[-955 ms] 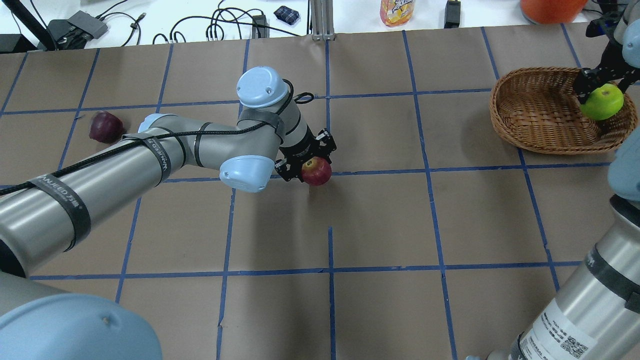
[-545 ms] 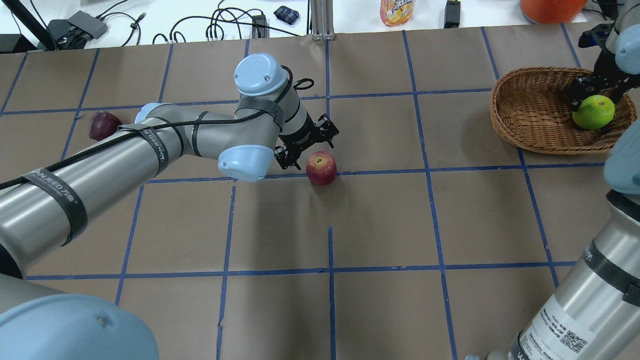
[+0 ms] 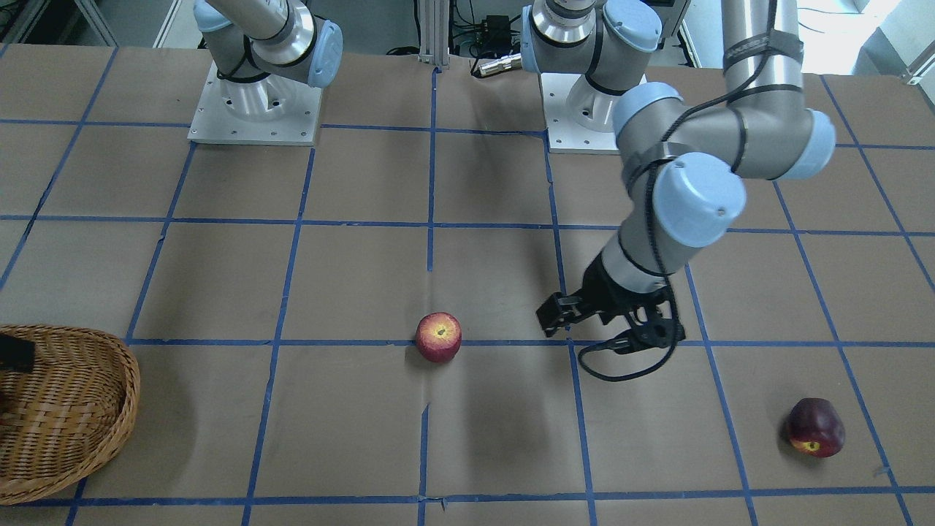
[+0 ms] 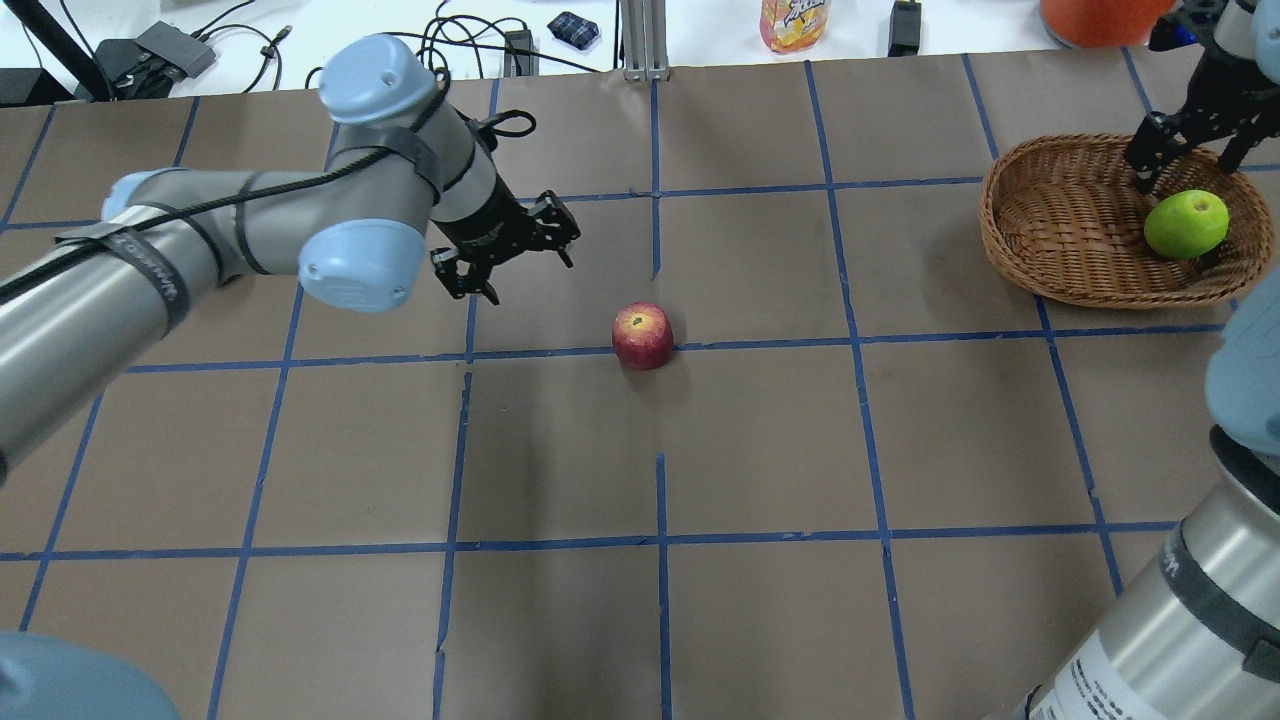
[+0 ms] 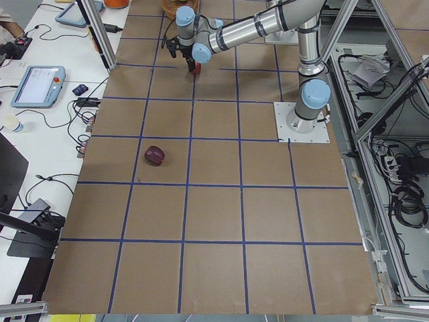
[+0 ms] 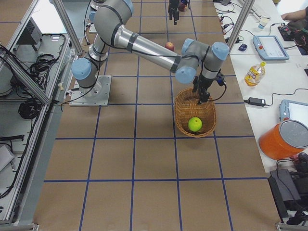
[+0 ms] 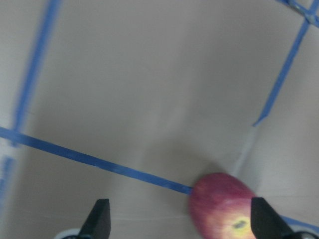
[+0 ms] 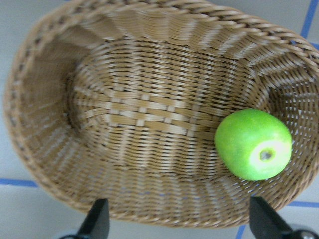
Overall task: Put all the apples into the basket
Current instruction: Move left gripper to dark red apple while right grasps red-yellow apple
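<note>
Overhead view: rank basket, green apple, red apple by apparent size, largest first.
1. basket: by far the largest.
2. green apple: lying inside the basket.
3. red apple: looks slightly smaller than the green apple, but the two sit at different distances from the camera, so that gap is unsure.

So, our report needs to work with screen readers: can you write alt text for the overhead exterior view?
A bright green round apple lies in the light brown woven wicker basket at far right, the right gripper open over it. A red apple with a yellowish stem end sits on the brown table, the left gripper open and clear of it.
</note>
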